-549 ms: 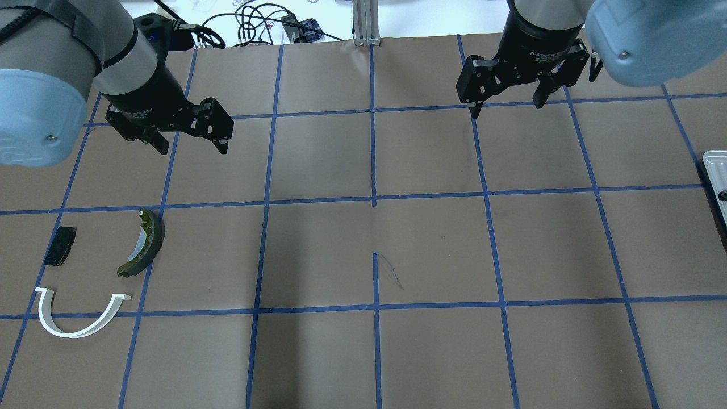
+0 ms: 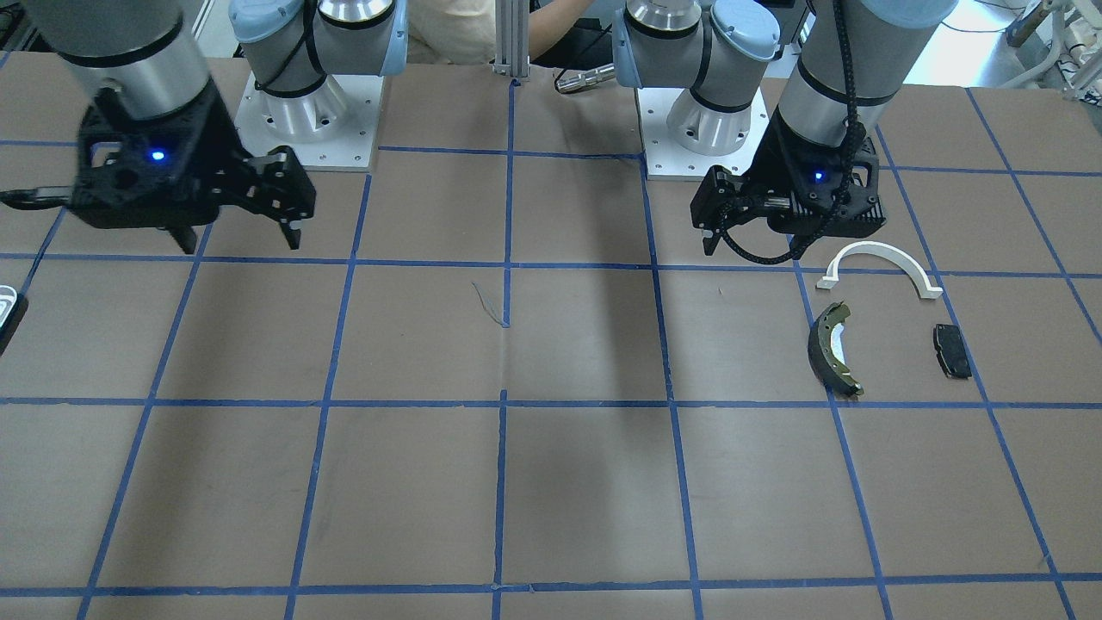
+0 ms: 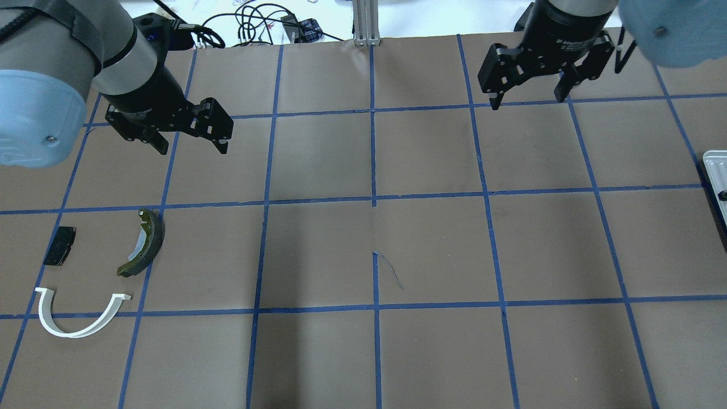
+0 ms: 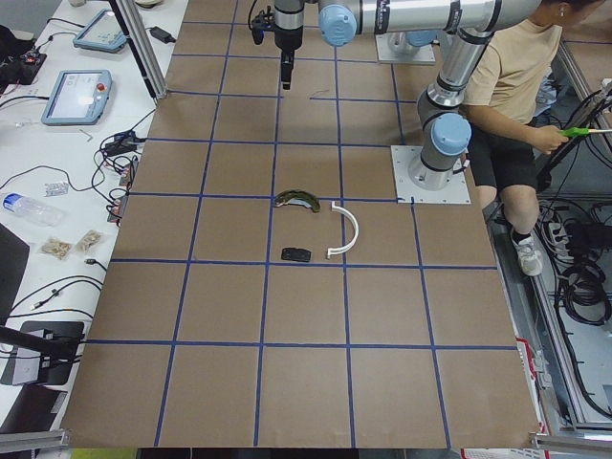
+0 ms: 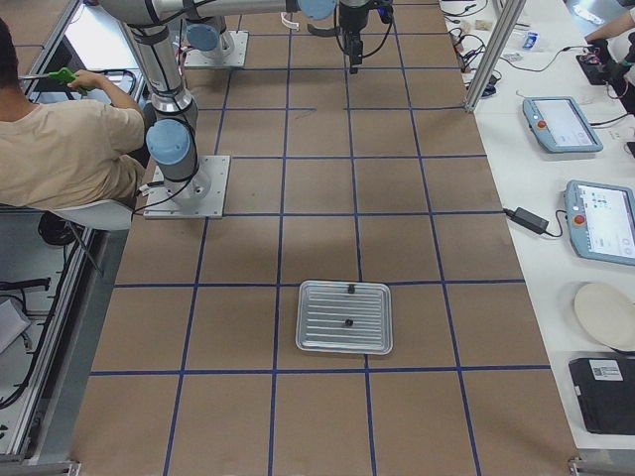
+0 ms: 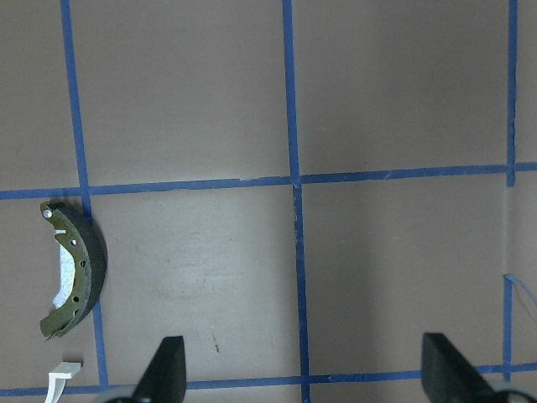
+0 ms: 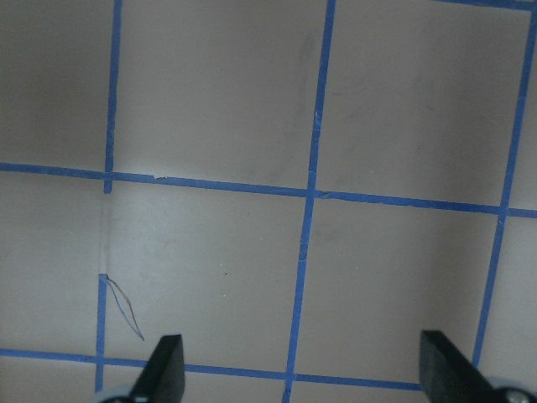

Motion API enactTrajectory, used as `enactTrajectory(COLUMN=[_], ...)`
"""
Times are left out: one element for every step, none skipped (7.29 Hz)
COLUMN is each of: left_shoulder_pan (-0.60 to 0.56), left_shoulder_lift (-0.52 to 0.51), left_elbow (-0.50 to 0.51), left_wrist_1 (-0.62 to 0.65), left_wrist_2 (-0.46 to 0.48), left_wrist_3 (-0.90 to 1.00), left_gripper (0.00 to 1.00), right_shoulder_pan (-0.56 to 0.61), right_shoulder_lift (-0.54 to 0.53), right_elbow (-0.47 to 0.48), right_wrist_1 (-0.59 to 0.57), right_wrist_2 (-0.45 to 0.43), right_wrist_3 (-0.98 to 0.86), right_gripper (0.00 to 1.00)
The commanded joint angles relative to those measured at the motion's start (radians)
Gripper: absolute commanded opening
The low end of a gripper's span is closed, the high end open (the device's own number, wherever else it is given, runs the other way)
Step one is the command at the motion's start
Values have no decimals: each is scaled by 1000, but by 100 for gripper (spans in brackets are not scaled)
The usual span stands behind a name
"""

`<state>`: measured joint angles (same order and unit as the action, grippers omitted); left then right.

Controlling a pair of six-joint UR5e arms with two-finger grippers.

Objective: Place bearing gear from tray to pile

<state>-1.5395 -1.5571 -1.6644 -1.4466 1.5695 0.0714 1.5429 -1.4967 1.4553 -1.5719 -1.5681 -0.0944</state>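
The pile lies at the left in the overhead view: a white half-ring bracket, a dark brake shoe with olive rim and a small black pad. The metal tray sits at the table's right end. Two small dark parts lie on it, too small to tell apart. My left gripper is open and empty, hovering beyond the brake shoe. My right gripper is open and empty, high over the far right of the table, away from the tray.
Brown paper with a blue tape grid covers the table. Both arm bases stand at the robot's edge. A seated person is beside the table. Cables lie past the far edge.
My right gripper has moved a little to the right, still open. The left gripper and the pile have not moved.
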Motion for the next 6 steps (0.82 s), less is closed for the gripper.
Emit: enactTrajectory(left_shoulder_pan=[1, -1, 1, 1, 1, 1], left_shoulder_lift=[0, 0, 0, 0, -1, -1], left_elbow=[0, 0, 2, 2, 0, 0], left_wrist_1=[0, 0, 0, 2, 8, 17], left_wrist_2=[0, 0, 0, -2, -2, 0], left_wrist_3=[1, -1, -1, 1, -1, 1], left_gripper=[100, 100, 100, 100, 100, 100], right_shoulder_pan=[-235, -336, -430, -513, -585, -646], right_shoulder_lift=[12, 60, 96, 157, 241, 313], right_elbow=[2, 4, 4, 4, 4, 4], right_wrist_1=[0, -8, -55, -109, -232, -328], right_wrist_2=[-6, -9, -18, -23, -24, -21], right_wrist_3=[-204, -364, -478, -595, -742, -865], right_gripper=[100, 100, 100, 100, 100, 100])
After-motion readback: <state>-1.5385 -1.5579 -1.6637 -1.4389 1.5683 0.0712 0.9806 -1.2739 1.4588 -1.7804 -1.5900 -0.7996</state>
